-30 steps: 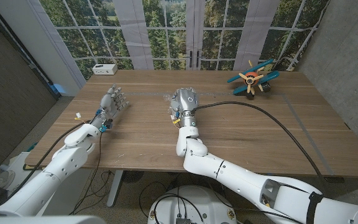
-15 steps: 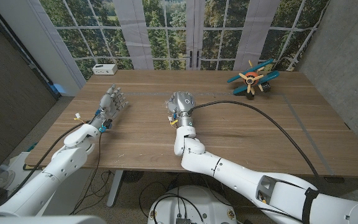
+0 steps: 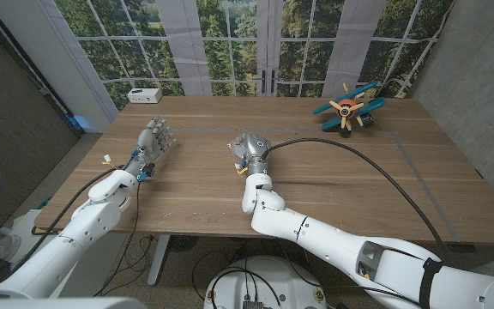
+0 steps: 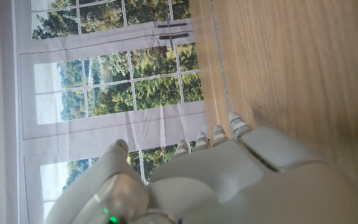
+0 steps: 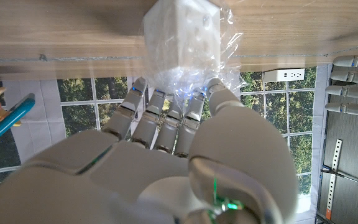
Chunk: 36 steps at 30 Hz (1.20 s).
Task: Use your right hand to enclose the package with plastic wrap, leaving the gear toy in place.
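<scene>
- Package (image 3: 232,141) sits near the middle of the bench (image 3: 333,184) in the head view, mostly hidden under the right hand (image 3: 250,146), which reaches over it, likely to work the wrap around it.
- Left hand (image 3: 155,139) waits apart on the bench's left side, fingers straight and holding nothing, since the task is the right hand's alone.
- Toy plane (image 3: 347,106) stands at the far right corner, well apart; a white box (image 3: 145,94) lies at the far left edge.
- Left wrist view shows the left hand (image 4: 229,180) beside bare bench wood, grasping nothing.
- Right wrist view shows the white package (image 5: 181,37) under crinkled plastic wrap (image 5: 225,53), with the right hand's fingertips (image 5: 156,96) touching the film; whether they pinch it cannot be told.
- No readable writing appears anywhere.
</scene>
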### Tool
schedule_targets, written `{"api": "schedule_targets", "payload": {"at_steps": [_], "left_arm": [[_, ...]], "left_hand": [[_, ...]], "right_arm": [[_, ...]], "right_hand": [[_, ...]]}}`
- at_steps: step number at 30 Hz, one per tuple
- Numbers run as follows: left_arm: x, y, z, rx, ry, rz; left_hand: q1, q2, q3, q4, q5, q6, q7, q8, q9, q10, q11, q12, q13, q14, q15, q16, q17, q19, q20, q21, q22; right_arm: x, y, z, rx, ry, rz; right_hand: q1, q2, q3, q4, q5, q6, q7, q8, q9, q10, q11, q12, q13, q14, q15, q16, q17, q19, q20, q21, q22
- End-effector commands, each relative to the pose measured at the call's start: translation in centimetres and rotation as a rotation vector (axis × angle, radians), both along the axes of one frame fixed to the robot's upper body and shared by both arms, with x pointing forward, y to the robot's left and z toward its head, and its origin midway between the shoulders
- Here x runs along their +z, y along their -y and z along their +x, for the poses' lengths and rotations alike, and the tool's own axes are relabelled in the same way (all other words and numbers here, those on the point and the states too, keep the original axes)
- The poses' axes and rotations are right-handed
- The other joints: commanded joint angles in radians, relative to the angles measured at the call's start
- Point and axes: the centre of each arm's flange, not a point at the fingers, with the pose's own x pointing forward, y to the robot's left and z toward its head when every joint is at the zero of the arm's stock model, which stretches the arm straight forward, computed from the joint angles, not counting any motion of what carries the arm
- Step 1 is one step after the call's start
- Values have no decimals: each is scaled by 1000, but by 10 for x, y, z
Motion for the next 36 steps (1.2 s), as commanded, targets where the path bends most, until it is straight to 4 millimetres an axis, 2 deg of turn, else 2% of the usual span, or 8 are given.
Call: {"api": "schedule_targets", "payload": {"at_steps": [1, 8, 14, 19, 24, 29, 35, 36], "left_arm": [[3, 3, 6, -8, -4, 5], [4, 5, 7, -8, -5, 4], [3, 5, 6, -7, -6, 1], [2, 6, 5, -2, -8, -1], [2, 6, 5, -3, -9, 1], [3, 7, 5, -5, -8, 2], [4, 7, 6, -5, -8, 2], [4, 7, 6, -4, -9, 2]], "left_hand": [[12, 1, 9, -1, 0, -72, -3, 1, 4, -79, 0, -1, 5, 3, 4, -2, 2, 5, 0, 4, 4], [12, 1, 10, -1, 0, -73, -2, 1, 4, -79, 0, -1, 5, 3, 4, -2, 2, 5, 0, 4, 4], [12, 2, 10, -1, 0, -72, -2, 2, 4, -79, -1, -1, 5, 3, 4, -2, 2, 5, 0, 4, 4], [12, 2, 11, -1, 0, -72, -3, 2, 4, -79, -1, -1, 5, 4, 4, -2, 2, 6, 0, 4, 4], [13, 2, 11, -1, 0, -72, -2, 2, 4, -77, 0, 0, 5, 4, 3, -2, 2, 6, 0, 4, 4], [13, 3, 12, -2, 0, -72, -3, 1, 4, -77, 0, 0, 5, 5, 3, -2, 2, 6, 0, 4, 4], [13, 3, 13, -2, 0, -72, -2, 2, 4, -76, 0, 0, 5, 5, 2, -2, 2, 7, 0, 4, 4], [13, 3, 13, -2, 0, -72, -2, 2, 4, -77, 0, 0, 5, 4, 1, -2, 2, 7, 0, 4, 4]], "right_arm": [[-8, 13, 3, 32, -81, 40], [-5, 18, 2, 118, -67, 59], [-3, 18, 1, 184, -75, 14], [-4, 16, 2, 215, -68, -53], [-6, 15, 1, 250, -45, -101], [-5, 13, 2, 300, -41, -157], [-8, 10, 7, 350, -121, -243], [-8, 10, 9, 360, -150, -259]], "right_hand": [[-63, -7, -12, 31, -3, -14, 10, -28, 2, -5, 25, -11, -3, -8, -28, -10, -1, -11, 19, -8, 2], [-243, -55, -81, 90, -6, -194, 3, -148, 7, -108, 76, -51, 5, -63, 20, -42, 5, -52, 51, -25, 6], [-310, -79, -114, 76, -1, -440, -17, -239, 14, -265, 76, -102, 16, -153, 39, -73, 18, -75, 63, -34, 7], [-292, -86, -109, 44, 3, -521, -43, -239, 14, -343, 56, -123, 14, -201, 24, -93, 13, -71, 62, -33, 7], [-213, -76, -68, -25, 9, -592, -88, -238, 9, -387, 12, -128, 1, -249, -23, -126, -28, -65, 48, -35, 4], [-203, -85, -60, -48, 9, -672, -82, -238, 6, -482, -8, -140, -13, -348, -40, -154, -61, -99, 36, -52, 2], [-264, -45, -73, -14, 12, -721, -72, -231, 2, -603, -9, -138, -37, -505, -43, -154, -101, -192, 29, -84, -3], [-313, -6, -77, 23, 11, -730, -70, -229, 2, -625, -21, -133, -44, -541, -44, -150, -110, -238, 25, -93, -4]]}}
